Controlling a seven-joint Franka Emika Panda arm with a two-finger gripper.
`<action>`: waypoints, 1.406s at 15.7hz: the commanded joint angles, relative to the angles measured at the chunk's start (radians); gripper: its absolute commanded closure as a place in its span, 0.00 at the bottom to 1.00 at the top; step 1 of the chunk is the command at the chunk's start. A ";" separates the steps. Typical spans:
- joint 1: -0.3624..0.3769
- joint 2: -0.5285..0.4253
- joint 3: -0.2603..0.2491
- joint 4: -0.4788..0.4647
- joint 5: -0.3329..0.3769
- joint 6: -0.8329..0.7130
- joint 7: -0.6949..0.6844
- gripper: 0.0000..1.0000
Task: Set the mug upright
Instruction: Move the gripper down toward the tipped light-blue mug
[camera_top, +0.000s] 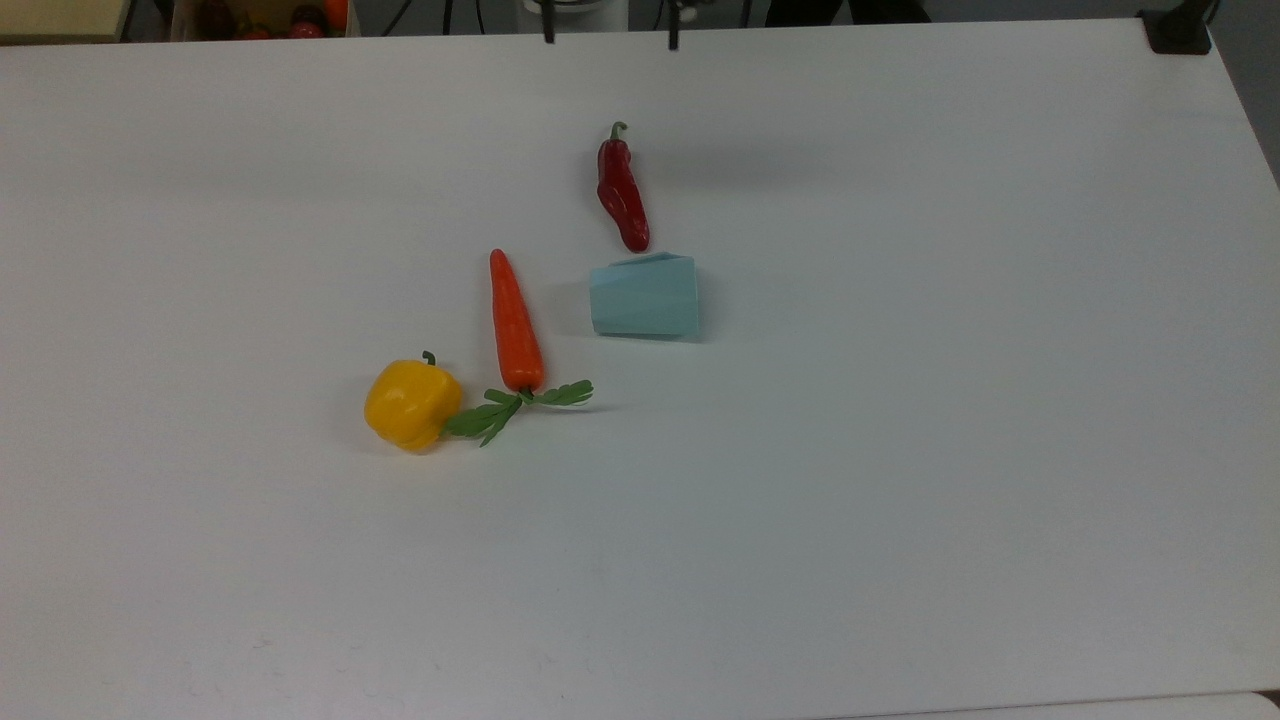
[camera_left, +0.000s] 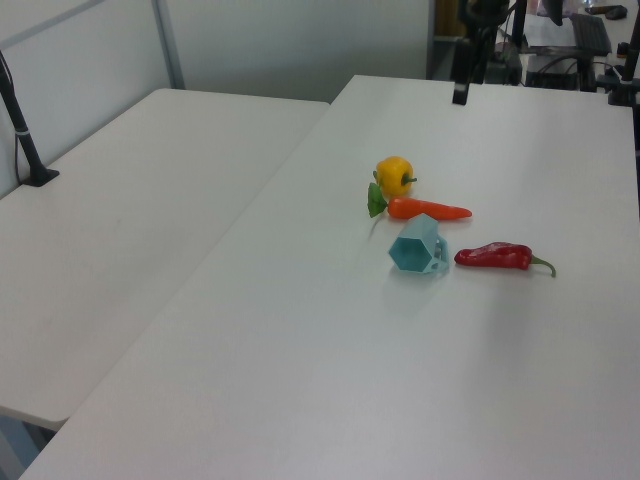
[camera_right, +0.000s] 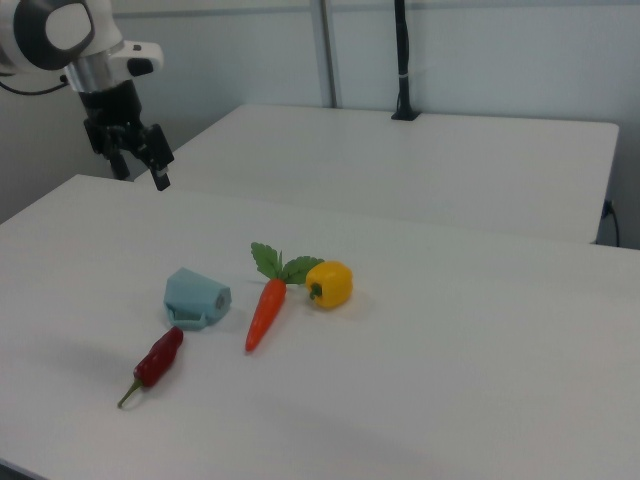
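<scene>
The Panda arm (camera_right: 60, 35) was glossy white, with rounded links and a dark grey circular joint cap. A black cable trailed off behind it. Below the last white link sat a black wrist section carrying a black gripper (camera_right: 142, 165) with two slim, straight black fingers (camera_right: 160, 176).
</scene>
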 joint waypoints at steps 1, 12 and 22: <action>0.096 0.138 0.040 0.090 -0.160 0.018 0.234 0.00; 0.159 0.418 0.169 0.097 -0.567 0.120 0.600 0.00; 0.138 0.485 0.169 0.011 -0.688 0.123 0.589 0.00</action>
